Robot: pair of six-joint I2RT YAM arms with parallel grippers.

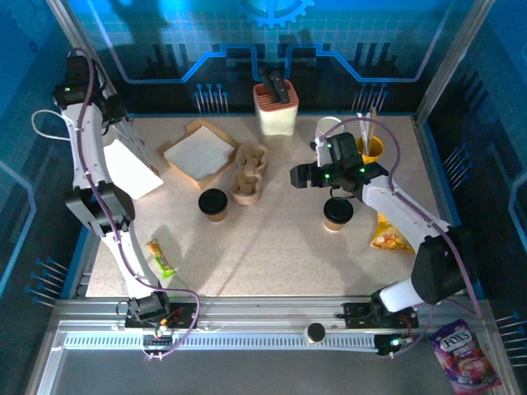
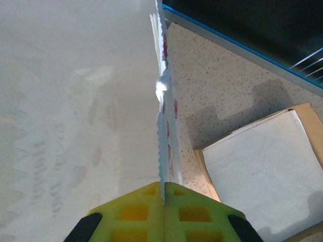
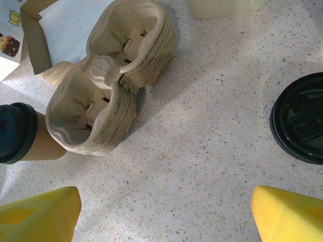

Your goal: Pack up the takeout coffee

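Hovering wide open and empty, your right end effector (image 3: 164,217) sits between 1 lidded coffee cup (image 3: 300,118) and a 2nd lidded cup (image 3: 17,133) beside the carrier stack (image 3: 111,75), while your left end effector (image 2: 162,199) pinches the white bag (image 2: 75,101), likely readying it for packing.

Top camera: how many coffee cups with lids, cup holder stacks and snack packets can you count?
Lidded coffee cups: 2
Cup holder stacks: 1
Snack packets: 3
Total: 6
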